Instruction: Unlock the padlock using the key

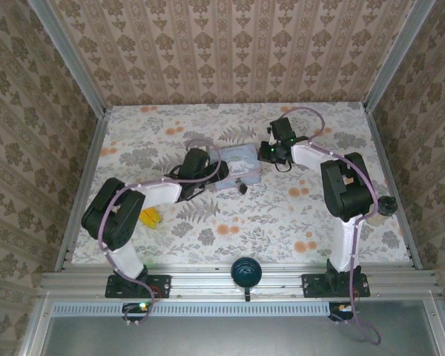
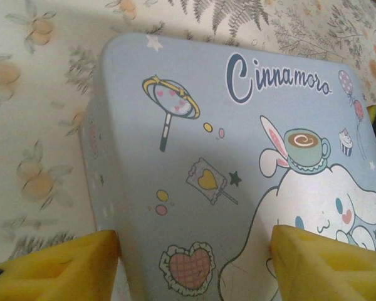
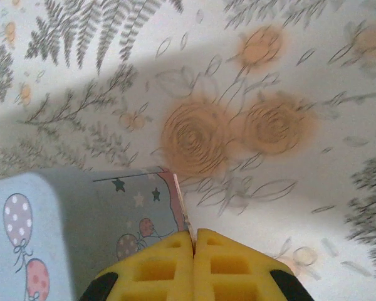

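Right gripper [image 3: 194, 237]: yellow fingers [image 3: 156, 269] pressed together, pinching thin pale sliver, the key [image 3: 182, 207]. Most of key hidden inside grip. Exposed tip lay just beside corner of pale blue tin [image 3: 62, 232]. Left gripper [image 2: 193, 235]: fingers spread, one just off tin lid's left edge, other over lid. Contact with tin walls cut off by frame edge, could not tell. Padlock [image 1: 242, 187]: tiny dark speck at middle of tin's near edge in top view, shackle too small to make out. Floral table [image 1: 282, 215] beneath. Small yellow object [image 1: 150, 217] near left arm, identity unclear.
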Controlling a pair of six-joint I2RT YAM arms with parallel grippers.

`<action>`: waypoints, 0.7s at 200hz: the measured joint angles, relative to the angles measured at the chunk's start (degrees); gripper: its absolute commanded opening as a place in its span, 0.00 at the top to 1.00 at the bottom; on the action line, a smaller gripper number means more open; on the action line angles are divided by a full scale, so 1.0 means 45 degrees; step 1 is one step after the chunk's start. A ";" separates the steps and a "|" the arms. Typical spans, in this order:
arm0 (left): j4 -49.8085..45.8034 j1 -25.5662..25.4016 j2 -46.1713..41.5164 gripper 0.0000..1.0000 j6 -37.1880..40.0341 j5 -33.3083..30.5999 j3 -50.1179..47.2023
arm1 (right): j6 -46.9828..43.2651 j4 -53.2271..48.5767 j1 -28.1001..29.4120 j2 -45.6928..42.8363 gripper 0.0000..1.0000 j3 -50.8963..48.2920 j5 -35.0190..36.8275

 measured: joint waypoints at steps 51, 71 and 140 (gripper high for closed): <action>-0.0933 -0.0520 -0.2375 0.19 -0.0593 -0.1005 -0.1666 | 0.0146 -0.0413 0.0520 -0.0622 1.00 -0.0544 -0.0131; -0.1763 -0.0520 -0.3803 0.20 -0.0617 -0.1744 -0.1909 | 0.0151 -0.0879 0.0578 -0.1069 1.00 -0.0559 0.0296; -0.4299 -0.1511 -0.6198 0.27 -0.0685 -0.2030 -0.2297 | 0.0515 -0.1413 0.0408 -0.4201 1.00 -0.2977 0.1821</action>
